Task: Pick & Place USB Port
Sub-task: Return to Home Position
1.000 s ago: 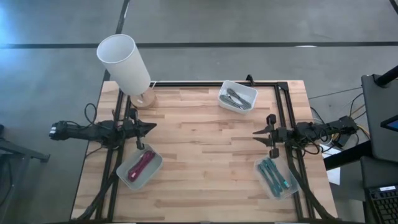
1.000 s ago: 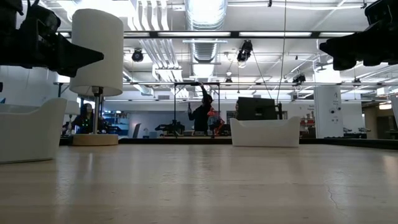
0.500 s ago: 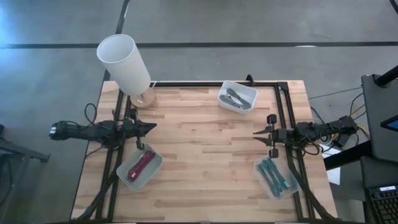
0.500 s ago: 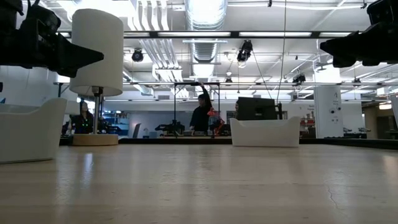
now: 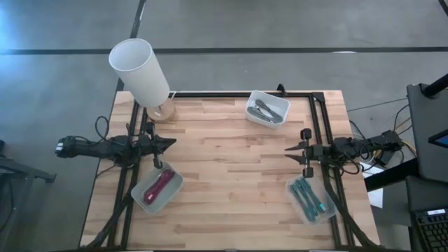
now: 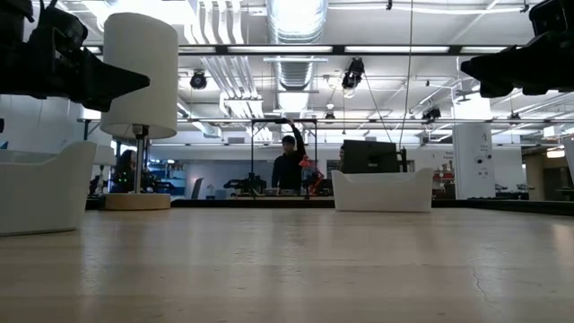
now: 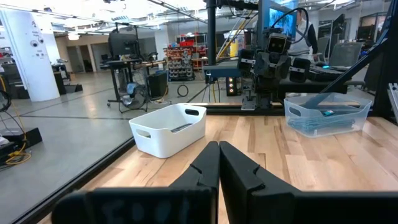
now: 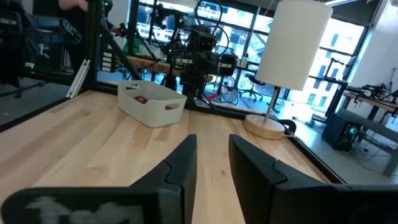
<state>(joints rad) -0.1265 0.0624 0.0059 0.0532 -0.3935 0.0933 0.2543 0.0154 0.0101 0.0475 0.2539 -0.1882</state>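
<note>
Three bins hold small parts. A white bin (image 5: pixel 267 108) at the table's far edge has grey pieces, a bin (image 5: pixel 157 187) near the left has red ones, and a bin (image 5: pixel 309 198) near the right has teal ones. My left gripper (image 5: pixel 171 143) hovers over the left side of the table, pointing right, shut and empty; in its wrist view the fingers (image 7: pixel 219 158) meet. My right gripper (image 5: pixel 288 149) hovers over the right side, pointing left, open, with a gap between its fingers (image 8: pixel 212 155). Both grippers hang well above the board in the low view.
A lamp with a tall white shade (image 5: pixel 140 70) stands on a round wooden base (image 5: pixel 162 110) at the far left corner. Black frame rails (image 5: pixel 318 133) run along the table's sides. The wooden middle of the table (image 5: pixel 231 168) lies bare between the grippers. A person stands in the room beyond (image 6: pixel 289 166).
</note>
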